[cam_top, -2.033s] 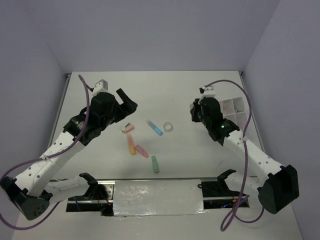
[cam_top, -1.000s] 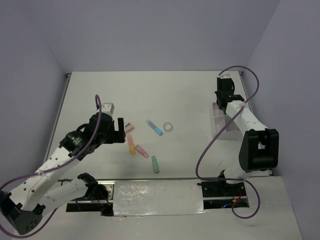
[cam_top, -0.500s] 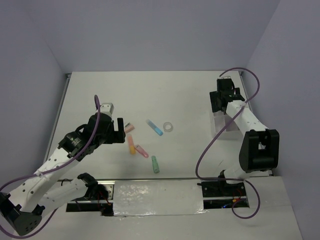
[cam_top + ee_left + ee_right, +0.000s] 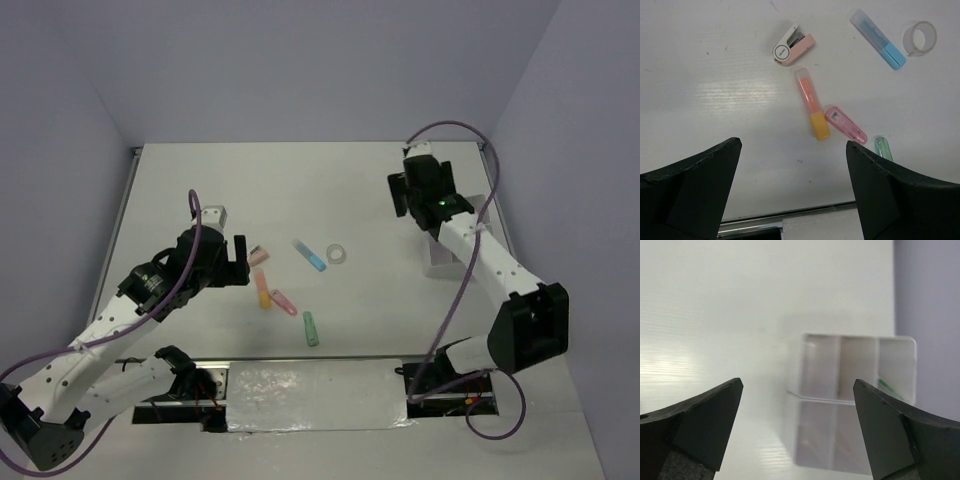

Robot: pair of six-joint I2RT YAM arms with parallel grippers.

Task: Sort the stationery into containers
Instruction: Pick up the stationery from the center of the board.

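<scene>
Loose stationery lies mid-table: a pink stapler-like piece [image 4: 793, 44], an orange marker [image 4: 811, 110], a pink marker [image 4: 845, 125], a green marker [image 4: 883, 148], a blue marker [image 4: 878, 38] and a clear tape ring [image 4: 920, 38]. My left gripper [image 4: 792, 144] hangs open above the table just left of the orange marker [image 4: 264, 290], holding nothing. The white divided tray [image 4: 805, 365] shows blurred in the right wrist view, with a thin green pen [image 4: 890, 387] in one compartment. My right gripper [image 4: 798, 382] is open and empty, just left of the tray [image 4: 440, 258].
The right arm's forearm [image 4: 480, 255] crosses over most of the tray in the top view. A metal rail and a foil-covered plate [image 4: 315, 395] run along the near table edge. Grey walls close in the back and both sides.
My right gripper opened over the tray, then swung left and away from the back right corner. The left arm moved lower, then held still above the markers.
</scene>
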